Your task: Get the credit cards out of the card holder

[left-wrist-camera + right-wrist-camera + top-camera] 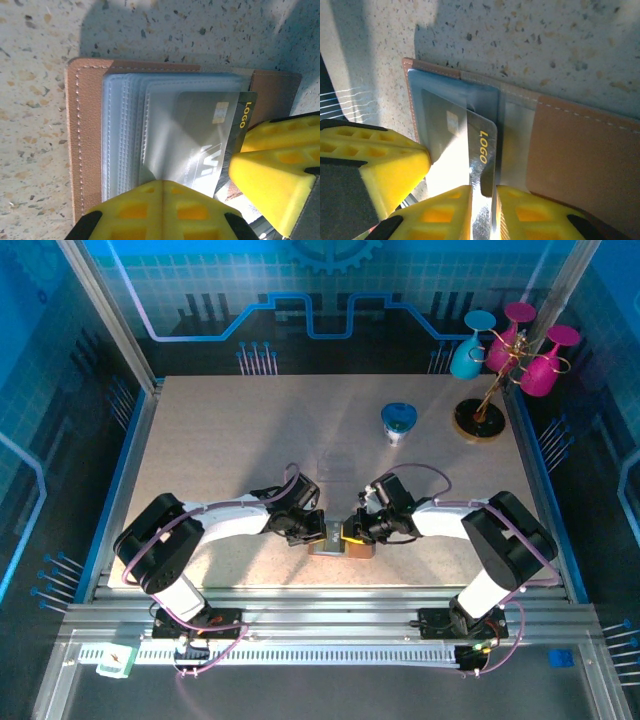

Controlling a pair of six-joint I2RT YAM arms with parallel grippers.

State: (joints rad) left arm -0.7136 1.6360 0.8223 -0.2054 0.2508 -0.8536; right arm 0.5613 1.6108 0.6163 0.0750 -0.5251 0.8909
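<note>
The card holder lies open near the table's front edge, tan outside with clear sleeves inside. A dark grey credit card marked LOGO sticks partway out of a sleeve. In the left wrist view my left gripper is shut, pinching the near edge of that clear sleeve. My right gripper has its yellow fingers closing on the card's LOGO end, beside the holder's brown flap. From above the two grippers meet over the holder. Other cards are hidden.
A blue cup stands at the back right of the table. Further right, a stand carries pink and blue glasses. The table's front rail runs just in front of the holder.
</note>
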